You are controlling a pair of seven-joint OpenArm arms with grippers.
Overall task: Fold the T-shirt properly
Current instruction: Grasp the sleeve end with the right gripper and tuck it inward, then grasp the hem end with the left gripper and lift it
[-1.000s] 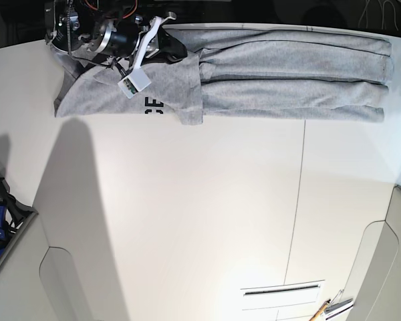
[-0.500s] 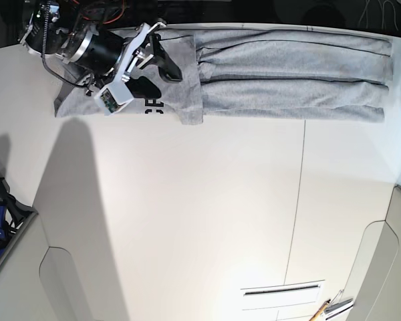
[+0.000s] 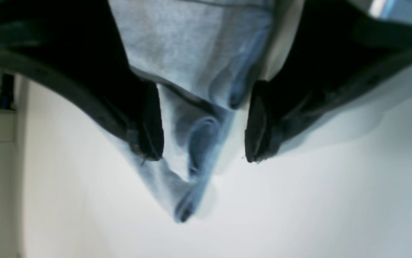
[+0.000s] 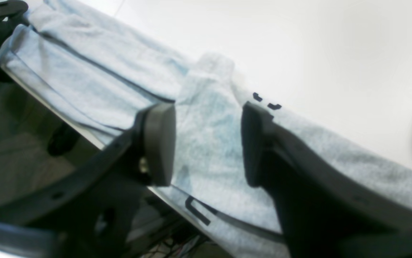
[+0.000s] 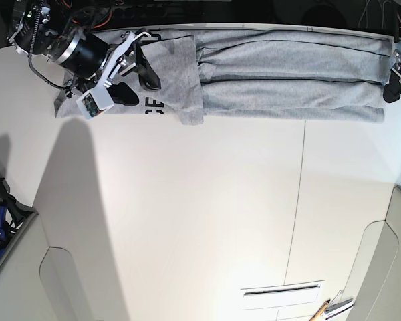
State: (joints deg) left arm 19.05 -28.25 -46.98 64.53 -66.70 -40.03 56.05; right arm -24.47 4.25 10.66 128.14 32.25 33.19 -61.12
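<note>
Right claw [image 4: 207, 143]: jaws apart, nothing between them, poised over the folded sleeve of the shirt [image 4: 209, 143]. Left claw [image 3: 204, 136]: jaws apart too, at the shirt's end, which lies flat on the table; whether either pad touches the cloth, cannot tell through the blur.

Outward from there: shirt [image 5: 287, 73] lying as a long narrow band along the far edge of the table [image 5: 207, 221], sides turned in lengthwise, one sleeve crossing the band near the right claw [image 5: 135, 67], a scrap of black lettering [image 5: 154, 104] peeping out beside that sleeve. Left claw [image 5: 395, 79] at the opposite end of the band, at the table's corner.

Step in hand, by judgement: lengthwise folds done, both ends let go, crosswise fold not yet made. Next move likely calls for a fresh grip at one end, both layers caught together, then carrying that end over toward the other without dragging the band askew or off the far edge. Risk: loose sleeve slipping out, edges misaligned.

Hard to make out: left wrist view blurred and close, so which corner lies there stays unclear. Most of the lettering hidden under folds. Far edge of the shirt partly behind the right arm in the base view; left arm cut off by the frame edge.
</note>
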